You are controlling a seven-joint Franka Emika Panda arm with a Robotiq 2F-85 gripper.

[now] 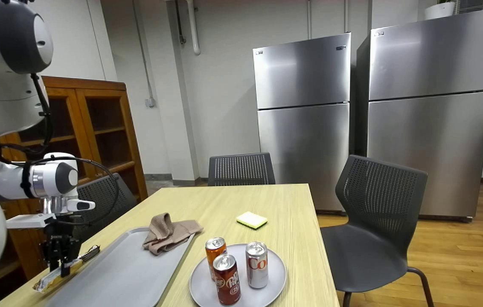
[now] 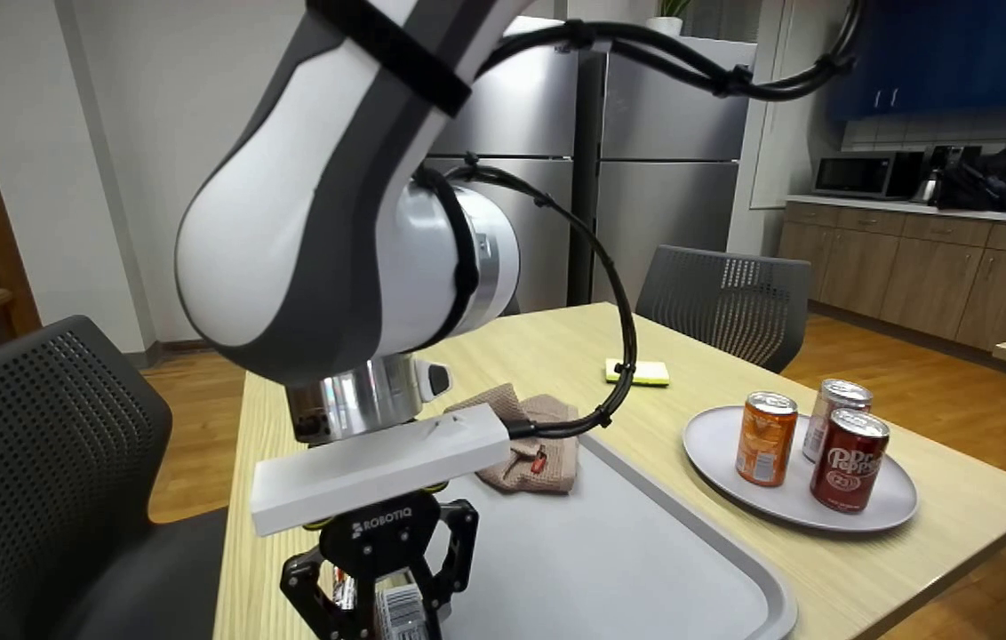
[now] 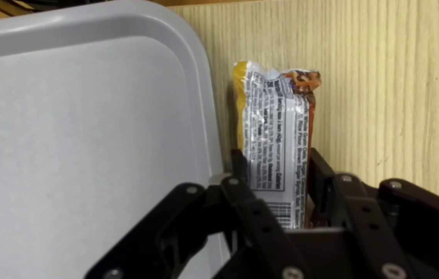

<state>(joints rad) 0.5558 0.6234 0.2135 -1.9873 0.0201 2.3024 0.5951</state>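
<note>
My gripper is shut on a snack bar in the wrist view. One black finger presses each long side. The bar has a white label side facing up, with yellow and orange-brown edges and a crumpled far end. The gripper and the bar show at the lower left in an exterior view, beside the grey tray. The bar is low at the table surface; I cannot tell whether it touches it. The gripper also shows in an exterior view, its fingertips cut off below and the bar between them.
A brown cloth lies over the tray's far end. A grey plate holds an orange can, a Dr Pepper can and a silver can. A yellow sponge lies on the wooden table. Chairs stand around it.
</note>
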